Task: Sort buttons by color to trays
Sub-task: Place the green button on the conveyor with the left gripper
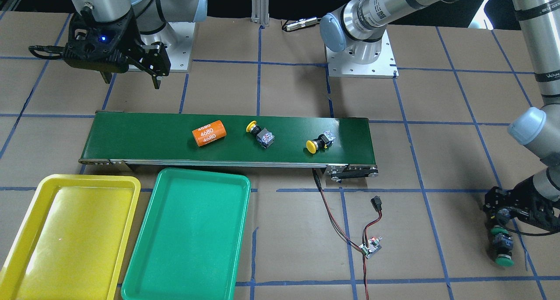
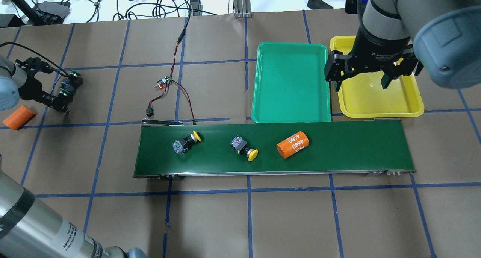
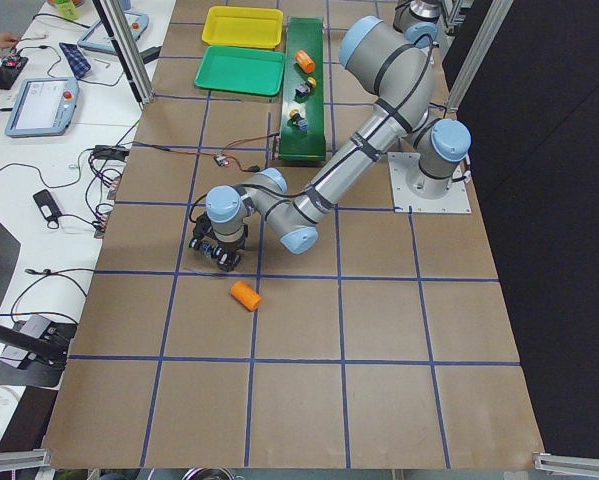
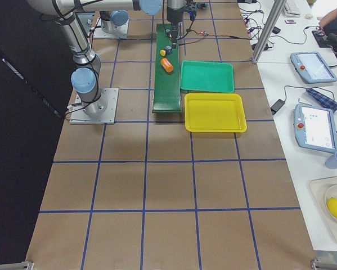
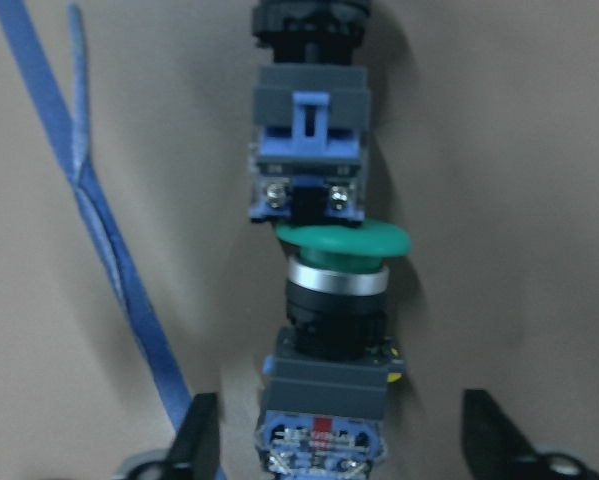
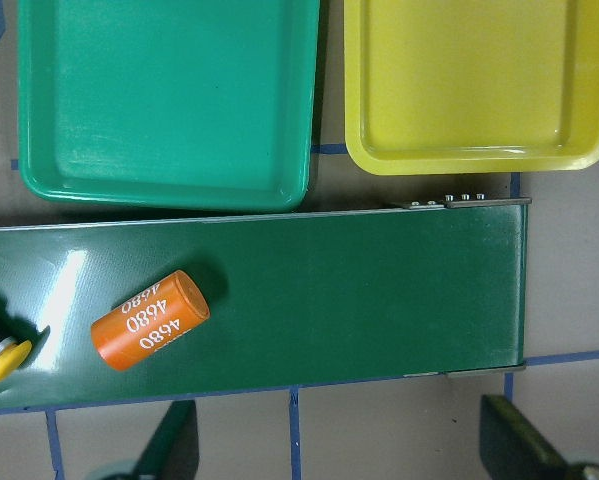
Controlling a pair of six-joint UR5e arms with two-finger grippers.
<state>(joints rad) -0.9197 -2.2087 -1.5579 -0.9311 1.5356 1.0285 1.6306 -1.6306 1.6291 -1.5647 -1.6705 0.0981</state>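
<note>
Left gripper (image 5: 341, 438): jaws wide, straddling untouched green-capped push-button switch (image 5: 331, 330) on brown counter (image 5: 509, 150); right gripper (image 2: 360, 84): jaws wide, empty, above dark green conveyor belt (image 2: 345, 152)

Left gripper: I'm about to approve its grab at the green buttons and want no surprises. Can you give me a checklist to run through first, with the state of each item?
1. Left gripper open: ok, fingers apart.
2. Near green button between the fingers: ok in the left wrist view; whether the gripper is low enough, cannot tell.
3. Near button free of the far green button: not ok, its cap touches the far one's body.
4. Green tray ready to receive: ok, nothing in it.
5. Right gripper free: ok, open and holding nothing.
</note>
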